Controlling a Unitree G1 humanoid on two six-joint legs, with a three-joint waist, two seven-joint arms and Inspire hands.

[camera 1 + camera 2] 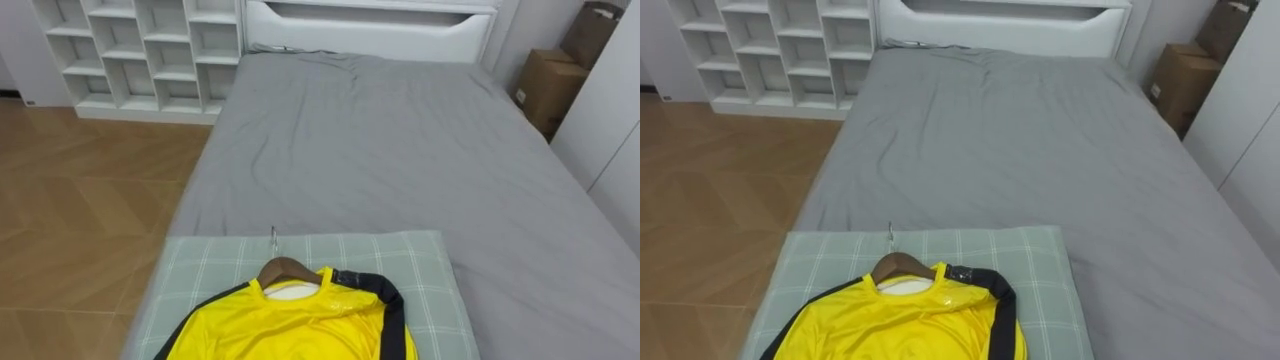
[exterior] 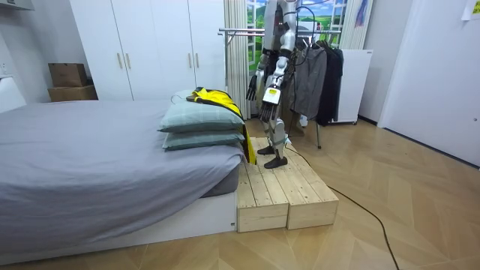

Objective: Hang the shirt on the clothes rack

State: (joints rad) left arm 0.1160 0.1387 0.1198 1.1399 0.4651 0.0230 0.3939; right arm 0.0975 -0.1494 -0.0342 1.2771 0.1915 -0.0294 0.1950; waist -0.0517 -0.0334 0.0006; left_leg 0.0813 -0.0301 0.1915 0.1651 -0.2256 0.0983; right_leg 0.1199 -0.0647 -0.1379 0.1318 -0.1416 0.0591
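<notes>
Yellow long-sleeved jersey (image 1: 290, 325) with dark navy sleeves lies flat on a pale green checked pillow (image 1: 430, 270) at the foot of a grey-sheeted bed (image 1: 400, 150). It is already threaded on a brown wooden hanger (image 1: 287, 268), whose thin metal hook (image 1: 274, 238) lies exposed, probably for easy grasping. The robot stands on a low wooden platform (image 2: 277, 187) beside the pillows, and a metal clothes rail (image 2: 240, 31) stands behind it. Its right hand (image 2: 253, 88) hangs released, and the left hand (image 2: 268, 112) is open too.
</notes>
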